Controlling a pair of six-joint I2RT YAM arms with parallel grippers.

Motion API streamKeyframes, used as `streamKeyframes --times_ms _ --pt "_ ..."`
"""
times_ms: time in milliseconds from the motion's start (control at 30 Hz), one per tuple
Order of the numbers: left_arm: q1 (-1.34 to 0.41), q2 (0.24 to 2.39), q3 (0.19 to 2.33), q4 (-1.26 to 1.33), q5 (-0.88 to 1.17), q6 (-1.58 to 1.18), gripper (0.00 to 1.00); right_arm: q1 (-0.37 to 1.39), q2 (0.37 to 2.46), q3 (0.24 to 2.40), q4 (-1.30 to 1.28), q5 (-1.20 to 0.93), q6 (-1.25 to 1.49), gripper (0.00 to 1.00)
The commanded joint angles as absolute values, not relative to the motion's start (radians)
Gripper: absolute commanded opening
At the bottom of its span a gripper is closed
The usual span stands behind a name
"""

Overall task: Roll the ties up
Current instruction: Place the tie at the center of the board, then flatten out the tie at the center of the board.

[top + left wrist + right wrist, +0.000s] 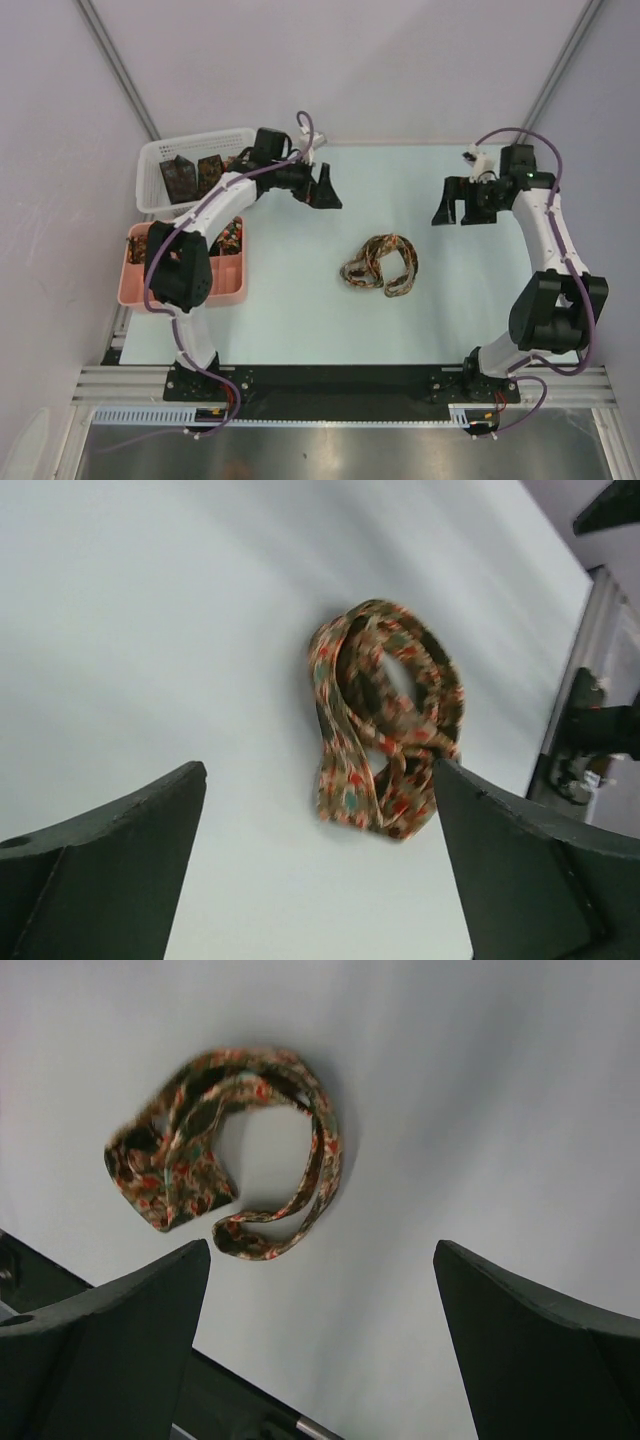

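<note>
- We find one brown-gold tie (380,265) lying loose on the table (300,320), near its middle, coiled in an untidy loop and not rolled.
- The left gripper (322,195) hangs above the table to the far left of that tie. Its jaws stand wide apart and nothing is between them.
- The right gripper (456,212) hangs to the far right of the tie, jaws likewise spread and empty.
- Neither gripper touches the tie; both are well apart from it.
- Both wrist views show the tie (385,720) (225,1150) beyond the parted fingers.
- We note dark folded ties (195,175) in the white basket (150,160) at the far left corner.
- A pink tray (130,285) sits just nearer than the basket, partly hidden by the left arm. We cannot tell its contents clearly.
</note>
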State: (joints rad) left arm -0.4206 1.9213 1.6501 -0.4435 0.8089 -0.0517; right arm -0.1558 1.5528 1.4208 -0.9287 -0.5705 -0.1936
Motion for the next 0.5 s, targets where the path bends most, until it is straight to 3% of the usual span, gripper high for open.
streamKeyframes --times_ms 0,100,233,333,467 --pt "-0.417 1.741 1.497 -0.486 0.810 0.153 0.99 -0.007 1.499 1.359 -0.919 -0.440 -0.264 1.00" --pt "-0.417 1.642 1.299 -0.489 0.842 0.236 0.96 0.130 1.494 1.327 -0.865 -0.378 -0.290 1.00" --pt "-0.376 1.494 1.037 -0.272 0.937 0.081 0.95 0.349 1.496 1.304 -0.799 -0.247 -0.414 1.00" --pt "-0.351 1.405 0.960 -0.230 0.954 0.014 0.96 0.513 1.485 1.261 -0.750 -0.121 -0.593 1.00" --pt "-0.296 1.322 0.951 -0.235 0.927 -0.037 0.96 0.678 1.486 1.233 -0.779 -0.103 -0.773 1.00"
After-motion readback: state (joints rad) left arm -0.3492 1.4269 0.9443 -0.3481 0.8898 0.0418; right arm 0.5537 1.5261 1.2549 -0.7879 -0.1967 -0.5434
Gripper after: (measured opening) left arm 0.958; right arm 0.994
